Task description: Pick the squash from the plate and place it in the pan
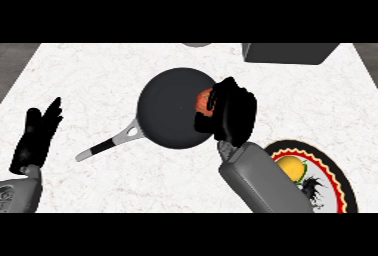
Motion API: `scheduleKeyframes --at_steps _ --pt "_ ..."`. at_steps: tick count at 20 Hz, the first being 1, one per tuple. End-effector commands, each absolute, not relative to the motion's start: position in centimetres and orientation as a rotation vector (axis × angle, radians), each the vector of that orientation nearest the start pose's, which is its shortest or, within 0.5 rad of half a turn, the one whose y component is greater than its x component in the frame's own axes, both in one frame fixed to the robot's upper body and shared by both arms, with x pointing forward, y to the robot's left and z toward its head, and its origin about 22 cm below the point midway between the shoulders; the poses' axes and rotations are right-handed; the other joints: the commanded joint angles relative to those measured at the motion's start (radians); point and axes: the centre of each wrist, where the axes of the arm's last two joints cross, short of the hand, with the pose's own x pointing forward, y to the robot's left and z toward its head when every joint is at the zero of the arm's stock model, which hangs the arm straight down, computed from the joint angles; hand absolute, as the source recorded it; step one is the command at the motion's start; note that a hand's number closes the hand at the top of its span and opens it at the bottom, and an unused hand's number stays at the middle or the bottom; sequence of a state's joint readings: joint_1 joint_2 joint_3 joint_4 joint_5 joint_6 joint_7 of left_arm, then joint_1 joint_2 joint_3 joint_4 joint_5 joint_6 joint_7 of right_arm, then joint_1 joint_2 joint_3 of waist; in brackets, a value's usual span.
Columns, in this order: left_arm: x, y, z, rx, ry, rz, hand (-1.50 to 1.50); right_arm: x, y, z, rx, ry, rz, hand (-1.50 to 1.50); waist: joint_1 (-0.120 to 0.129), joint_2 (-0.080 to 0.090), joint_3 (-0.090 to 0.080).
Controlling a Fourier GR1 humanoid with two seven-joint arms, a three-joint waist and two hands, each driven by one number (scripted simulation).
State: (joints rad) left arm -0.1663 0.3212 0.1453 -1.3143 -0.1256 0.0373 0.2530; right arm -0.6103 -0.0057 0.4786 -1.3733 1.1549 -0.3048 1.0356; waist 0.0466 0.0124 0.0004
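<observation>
A round dark pan (pixel 173 107) w/ a grey handle is seen on the white marbled counter (pixel 88 70). The orange-red squash (pixel 202 101) is clasped by the right hand (pixel 230 116), fingers curled, over the pan's right side (patterned plate (pixel 341 186) nearby). The left hand (pixel 37 135) rests w/ fingers straight.

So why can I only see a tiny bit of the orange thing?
Head view: the right black hand curls round the orange-red squash over the round dark pan, hiding most of it; the grey forearm covers part of the patterned plate.
</observation>
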Motion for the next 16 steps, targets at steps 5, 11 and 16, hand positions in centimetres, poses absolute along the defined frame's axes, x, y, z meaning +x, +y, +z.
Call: scheduleKeyframes --at_steps 5,11,16 --pt "27.9 34.7 1.7 0.459 -1.243 -0.162 0.0 37.1 -5.6 6.3 -1.08 -1.3 0.345 1.5 0.032 0.01 0.0" --pt "29.6 32.1 1.7 0.425 -1.244 -0.187 0.0 38.1 -6.1 4.7 -0.951 -1.321 0.247 1.5 0.055 0.026 0.002" --pt "30.2 31.2 2.6 0.405 -1.279 -0.2 0.0 38.7 -6.3 3.7 -0.882 -1.3 0.206 -1.5 0.088 0.027 0.003"
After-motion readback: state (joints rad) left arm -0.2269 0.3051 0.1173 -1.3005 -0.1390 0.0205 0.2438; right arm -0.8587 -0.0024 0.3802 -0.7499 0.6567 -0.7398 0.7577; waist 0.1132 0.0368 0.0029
